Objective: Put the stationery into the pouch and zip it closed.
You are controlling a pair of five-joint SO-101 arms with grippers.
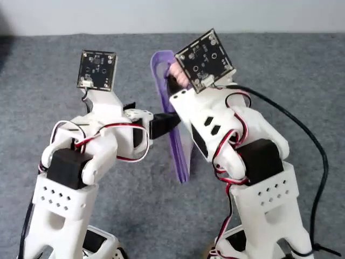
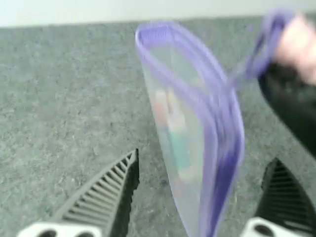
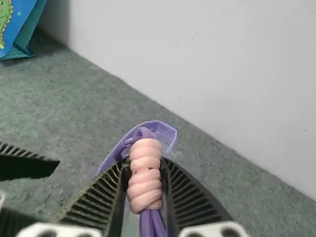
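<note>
The purple-edged pouch (image 1: 176,148) hangs above mid-table (image 1: 302,70), partly hidden by the arms, its contents a blur. The left gripper (image 2: 203,158) straddles it wide open, holding nothing. The right gripper (image 3: 144,170) is clamped on its pink coiled zip pull (image 3: 144,153).

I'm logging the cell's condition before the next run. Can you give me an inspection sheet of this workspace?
Surface: grey carpet-like mat.
Job's things: clear pouch with purple edging hangs between the arms; blurred pink and teal contents, not identifiable; pink coiled pull at its end.
Clutter: blue item with a green dinosaur print by the wall.
Grippers: left pincer open, straddling the pouch; right pincer shut on the pink coiled pull.
Cables: black cable trails from the right arm over the mat; red and white wires on the arms.
Surroundings: pale wall.
</note>
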